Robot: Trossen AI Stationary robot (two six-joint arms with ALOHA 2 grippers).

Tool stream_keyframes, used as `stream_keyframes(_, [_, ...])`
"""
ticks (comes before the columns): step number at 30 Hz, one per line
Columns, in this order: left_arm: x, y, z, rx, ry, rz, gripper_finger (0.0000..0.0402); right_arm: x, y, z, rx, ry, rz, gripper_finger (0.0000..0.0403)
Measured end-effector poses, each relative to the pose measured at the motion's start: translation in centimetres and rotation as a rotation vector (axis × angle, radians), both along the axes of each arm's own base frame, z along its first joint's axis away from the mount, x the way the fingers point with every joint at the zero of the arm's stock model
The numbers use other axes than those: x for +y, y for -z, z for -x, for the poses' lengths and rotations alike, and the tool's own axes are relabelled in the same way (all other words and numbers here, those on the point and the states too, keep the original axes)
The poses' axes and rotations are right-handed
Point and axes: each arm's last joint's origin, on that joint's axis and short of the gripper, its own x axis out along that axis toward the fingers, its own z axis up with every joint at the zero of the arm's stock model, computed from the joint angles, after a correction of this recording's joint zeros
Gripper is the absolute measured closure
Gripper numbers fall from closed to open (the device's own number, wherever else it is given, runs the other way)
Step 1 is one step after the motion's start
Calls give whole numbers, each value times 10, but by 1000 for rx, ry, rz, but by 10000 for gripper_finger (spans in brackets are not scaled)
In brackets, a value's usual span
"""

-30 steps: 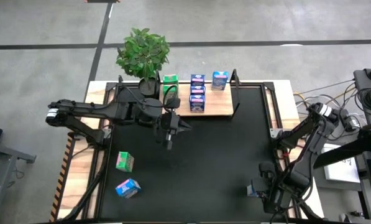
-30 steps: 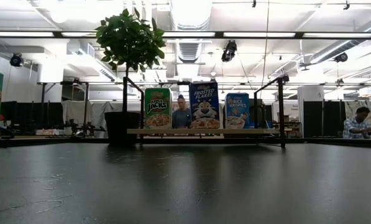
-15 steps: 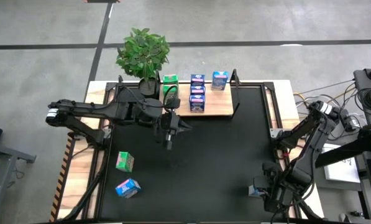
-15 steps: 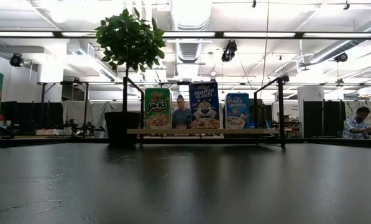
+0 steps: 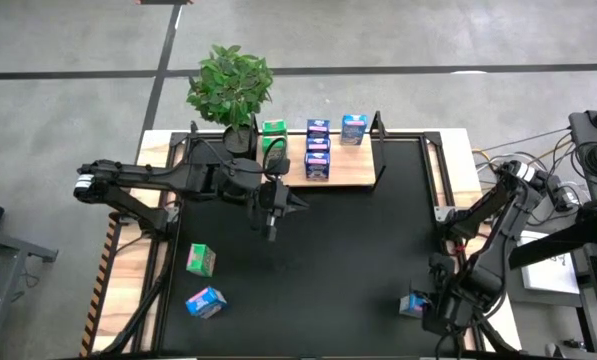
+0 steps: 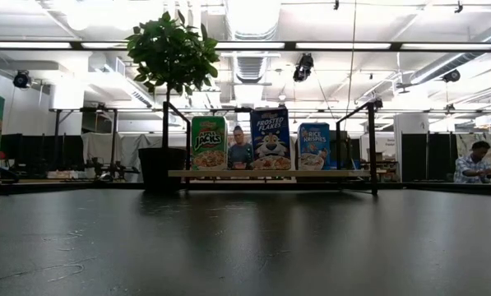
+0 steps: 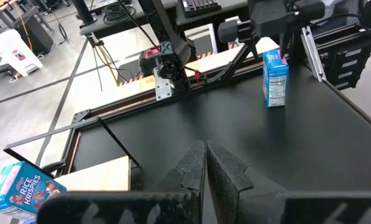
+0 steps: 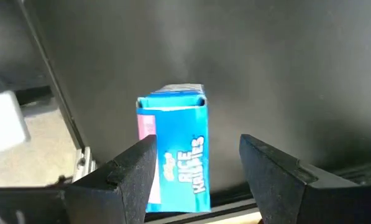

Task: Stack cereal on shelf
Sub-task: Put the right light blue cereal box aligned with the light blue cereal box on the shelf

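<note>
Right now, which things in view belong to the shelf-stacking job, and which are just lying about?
Job: shelf; cereal boxes on it; green box and blue box on the mat; blue box between the open right hand's fingers.
Lying about: potted plant.

On the shelf (image 6: 261, 173) stand 6 cartons: two green "Jacks" boxes (image 6: 208, 143), three blue "Frosted Flakes" boxes (image 6: 270, 139) and a blue "Rice Krispies" box (image 6: 313, 146). Another blue carton (image 8: 179, 152) near the mat's (image 5: 358, 260) right front corner reads "Rice Krispies".

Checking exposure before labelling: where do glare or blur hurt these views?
Low view: ceiling lights blow out, and the black mat shows sheen. Right wrist view: the blue Rice Krispies carton reads clearly, the near jaws are soft. High view: evenly lit.
</note>
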Motion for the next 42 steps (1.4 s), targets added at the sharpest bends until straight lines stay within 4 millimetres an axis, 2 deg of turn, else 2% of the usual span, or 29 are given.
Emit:
stream_keyframes(9, [0,-3,3,-10,20,-48,402,1,0,-2,-17,-27,-4,184])
stream_keyframes(13, [0,-5,6,-16,24,-57,402,4,2,-6,-76,-12,14,184])
stream_keyframes(17, [0,-6,6,-22,31,-74,402,2,3,-9,-155,58,73,184])
stream_keyframes(22, [0,-7,6,-22,26,-59,402,-3,2,-16,-214,276,71,184])
stream_keyframes(26, [0,-6,7,-11,19,-39,402,-6,2,-20,-218,266,82,179])
stream_keyframes(29, [0,-6,7,-12,20,-40,402,-8,-1,-25,-193,163,84,164])
stream_keyframes(32, [0,-6,7,-12,18,-35,402,-6,-13,-29,-139,88,6,148])
stream_keyframes(37, [0,-6,7,-12,11,-18,402,-3,-28,-30,-70,143,-80,141])
stream_keyframes(42, [0,-6,7,-12,10,-16,402,0,-27,-27,39,158,-52,156])
